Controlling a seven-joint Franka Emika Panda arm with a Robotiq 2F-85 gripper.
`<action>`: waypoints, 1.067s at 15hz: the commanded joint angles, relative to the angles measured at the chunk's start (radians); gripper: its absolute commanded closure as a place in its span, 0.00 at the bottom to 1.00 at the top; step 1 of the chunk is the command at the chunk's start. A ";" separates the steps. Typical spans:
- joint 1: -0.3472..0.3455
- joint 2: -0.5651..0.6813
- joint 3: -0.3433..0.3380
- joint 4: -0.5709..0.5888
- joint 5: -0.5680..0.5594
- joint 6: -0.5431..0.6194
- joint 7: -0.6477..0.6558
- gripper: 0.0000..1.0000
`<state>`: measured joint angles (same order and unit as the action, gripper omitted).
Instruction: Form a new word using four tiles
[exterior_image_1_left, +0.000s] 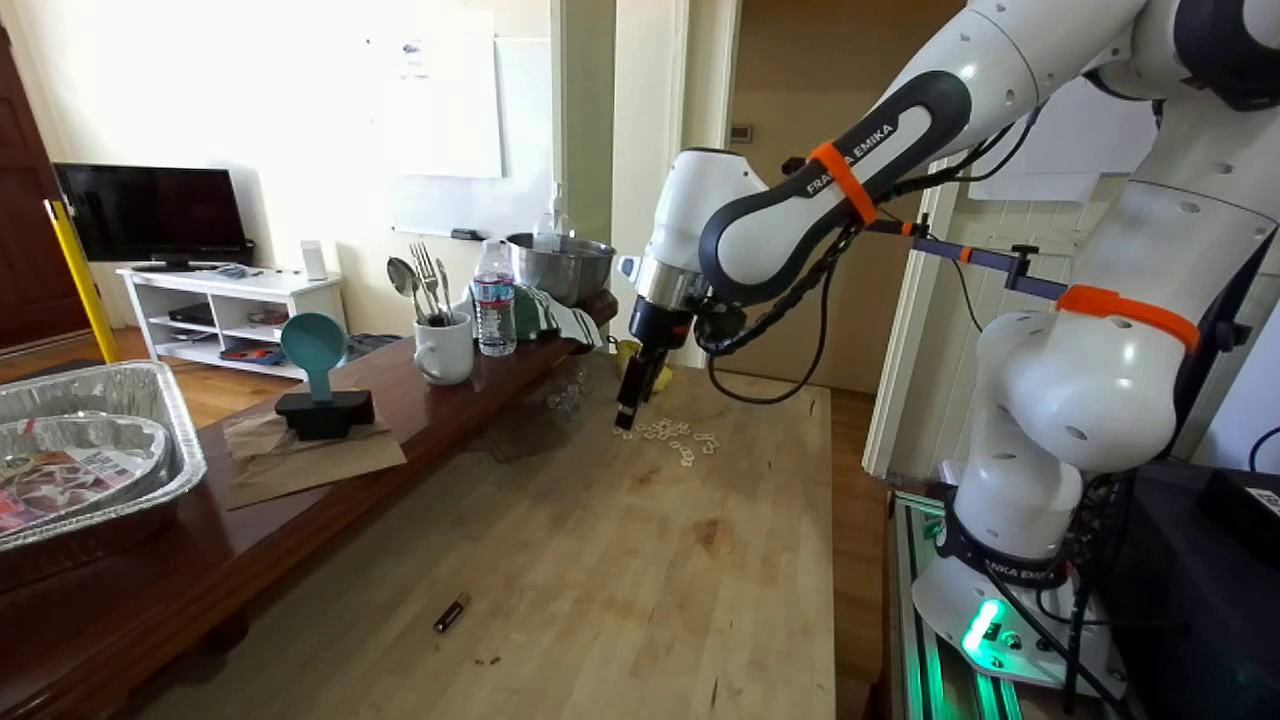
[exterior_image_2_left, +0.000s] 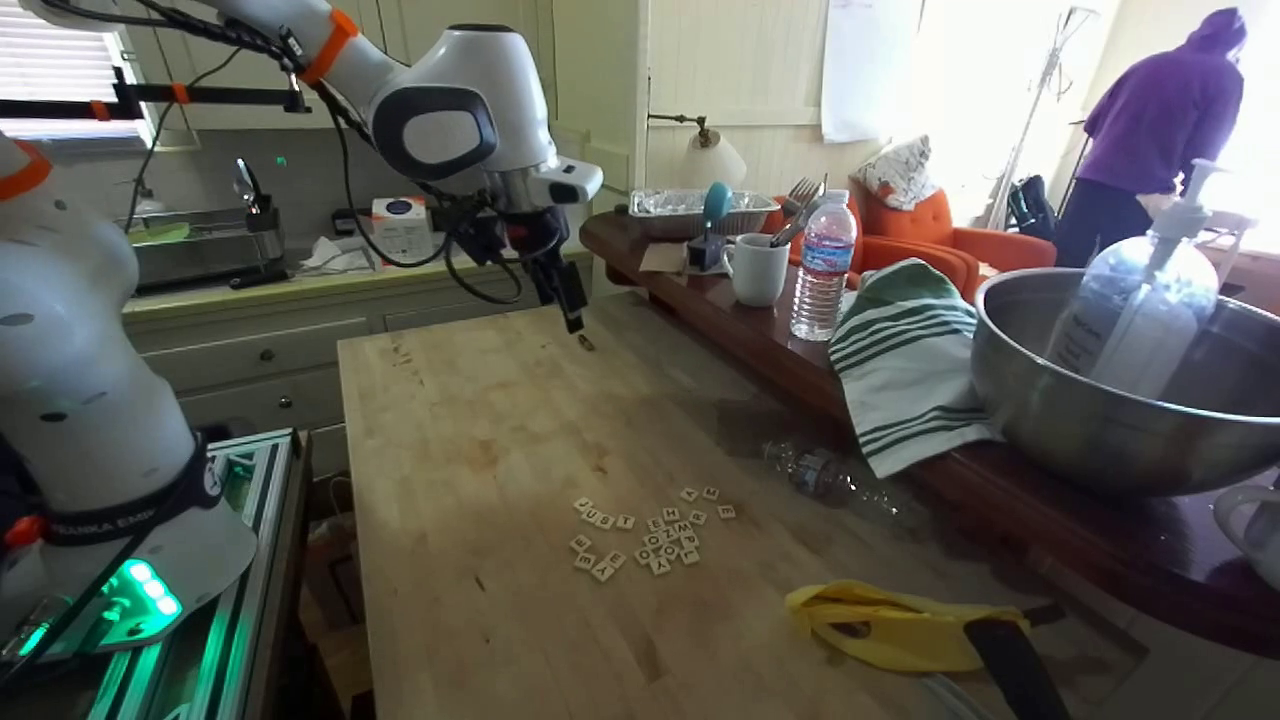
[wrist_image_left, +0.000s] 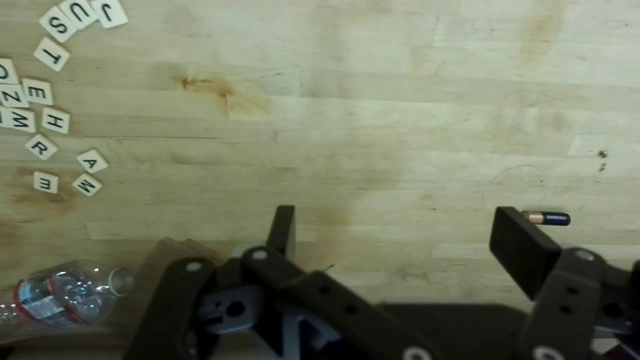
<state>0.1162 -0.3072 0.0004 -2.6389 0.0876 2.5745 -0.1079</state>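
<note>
White letter tiles lie face up on the wooden table (exterior_image_2_left: 480, 400). In the wrist view, the J tile (wrist_image_left: 109, 13), U tile (wrist_image_left: 78, 12), S tile (wrist_image_left: 58, 24) and T tile (wrist_image_left: 51, 54) form a bent row at the top left. Below them is a cluster cut off by the frame's edge, with a loose A tile (wrist_image_left: 92, 161), M tile (wrist_image_left: 87, 184) and E tile (wrist_image_left: 45, 182). An exterior view shows another small group with a Y tile (exterior_image_2_left: 602, 571) near the cluster. My gripper (wrist_image_left: 395, 209) hangs over bare wood, away from the tiles, open with nothing between its fingers.
A battery (wrist_image_left: 552, 218) lies on the table by the right finger in the wrist view. An empty plastic bottle (exterior_image_2_left: 820, 470) rests beside the raised dark counter (exterior_image_2_left: 700, 290), which carries a mug, water bottle and steel bowl (exterior_image_2_left: 1130, 420). A yellow item (exterior_image_2_left: 890, 630) lies near the tiles.
</note>
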 joint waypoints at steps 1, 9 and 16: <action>-0.002 -0.053 -0.116 -0.068 0.070 0.018 -0.224 0.00; 0.012 -0.010 -0.319 -0.080 0.172 -0.121 -0.721 0.00; -0.046 -0.012 -0.244 -0.090 0.114 -0.104 -0.672 0.00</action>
<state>0.0960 -0.2999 -0.3072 -2.7191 0.2377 2.4728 -0.7937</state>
